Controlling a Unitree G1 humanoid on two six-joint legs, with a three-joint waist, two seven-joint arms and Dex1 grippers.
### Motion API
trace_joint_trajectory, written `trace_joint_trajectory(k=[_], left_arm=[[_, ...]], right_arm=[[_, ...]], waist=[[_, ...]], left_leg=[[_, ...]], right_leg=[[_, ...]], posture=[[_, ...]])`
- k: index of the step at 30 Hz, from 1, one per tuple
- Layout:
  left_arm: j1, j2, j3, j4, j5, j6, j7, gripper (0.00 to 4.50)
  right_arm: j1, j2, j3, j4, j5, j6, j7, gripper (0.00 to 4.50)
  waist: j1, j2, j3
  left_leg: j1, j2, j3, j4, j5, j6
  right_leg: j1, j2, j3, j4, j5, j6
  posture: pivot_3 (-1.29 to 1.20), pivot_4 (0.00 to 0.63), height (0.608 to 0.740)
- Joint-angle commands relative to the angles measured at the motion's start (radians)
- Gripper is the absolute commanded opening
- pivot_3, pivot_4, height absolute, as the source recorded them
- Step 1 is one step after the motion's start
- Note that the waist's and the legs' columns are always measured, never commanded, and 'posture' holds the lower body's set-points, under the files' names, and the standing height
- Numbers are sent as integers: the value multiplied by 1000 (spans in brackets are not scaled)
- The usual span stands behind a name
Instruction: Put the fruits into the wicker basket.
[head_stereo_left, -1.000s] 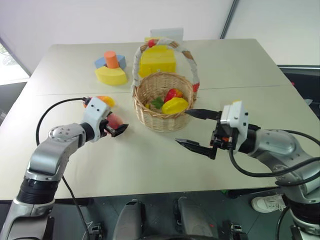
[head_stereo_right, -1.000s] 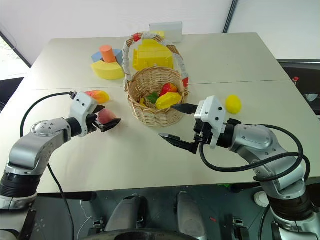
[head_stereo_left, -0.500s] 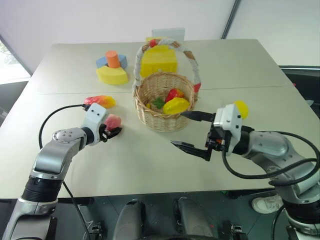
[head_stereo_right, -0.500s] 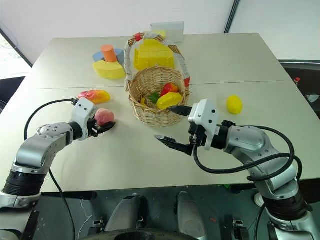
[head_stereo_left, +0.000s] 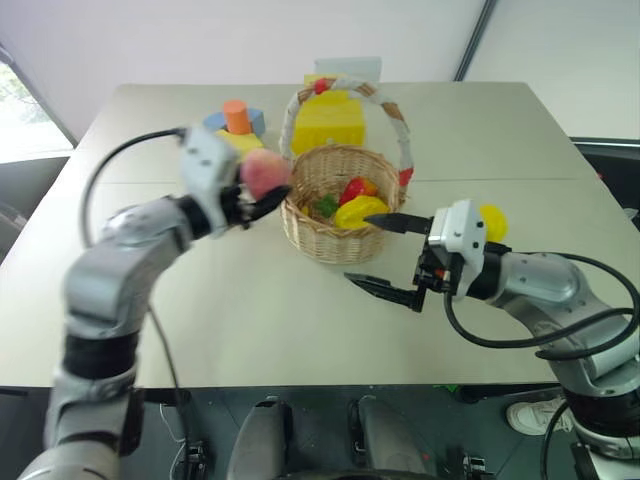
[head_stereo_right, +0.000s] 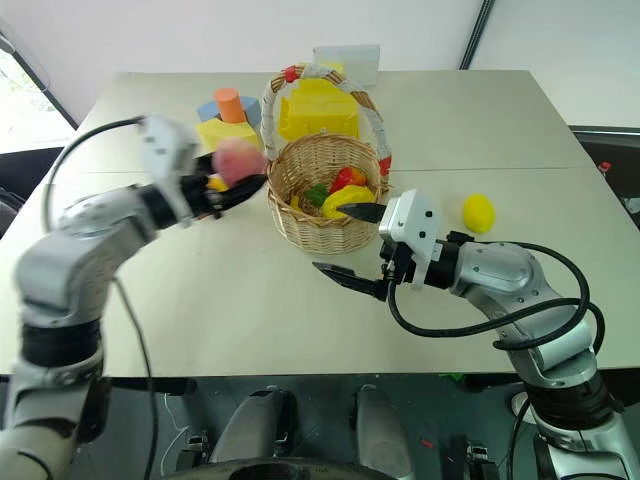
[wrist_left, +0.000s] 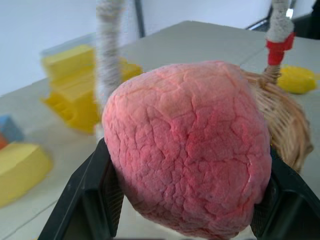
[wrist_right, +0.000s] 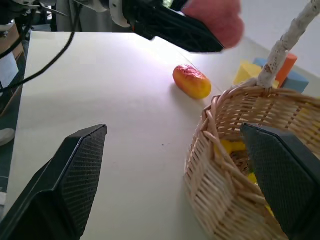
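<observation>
Peach is sitting clamped in my left end effector, which I am holding raised above the bench, just beside the rim of the wicker basket. My right end effector is pointing level toward the basket, fingers spread wide and gripping nothing. Inside the basket are lying red, yellow and green toy pieces. Lemon is lying on the bench behind my right arm, and mango is lying apart from the basket.

L end effector clamped, raised; R end effector wide apart.

The beige table bears wicker basket, lemon, mango, foam blocks
</observation>
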Motion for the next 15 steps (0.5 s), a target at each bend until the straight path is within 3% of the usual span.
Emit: trace_joint_trajectory(k=[1,4,8,12,15], left_arm=[[-106,-75,-131,140,114,-34,52,2593],[-145,-110,-190,212,157,-72,31,2593],[-167,-120,-190,238,174,-87,4,4463],[-145,-46,-162,173,175,-127,-68,4463],[-86,75,-91,130,166,-213,-152,4463]], right_arm=[[-27,20,-4,-3,-11,-18,-15,4500],[-32,32,-7,-4,-16,-10,-37,4500],[-31,49,-8,-10,-27,-9,-70,4500],[-30,59,-8,-16,-29,-8,-86,4500],[-27,63,-5,-17,-28,-13,-89,4500]], waist=[[-3,0,0],[-13,0,0],[-24,0,0],[-26,0,0],[-28,0,0]], left_leg=[[0,0,0,0,0,0],[0,0,0,-1,0,0],[-2,2,0,-1,0,0],[-1,2,0,-1,0,0],[-1,3,1,-1,0,0]], right_leg=[[-1,1,0,0,0,0],[-2,2,1,0,0,0],[-4,3,1,1,0,0],[-4,3,1,2,0,0],[-4,3,1,2,0,0]], posture=[[0,150,740],[0,150,740],[0,150,740],[0,150,740],[0,150,740]])
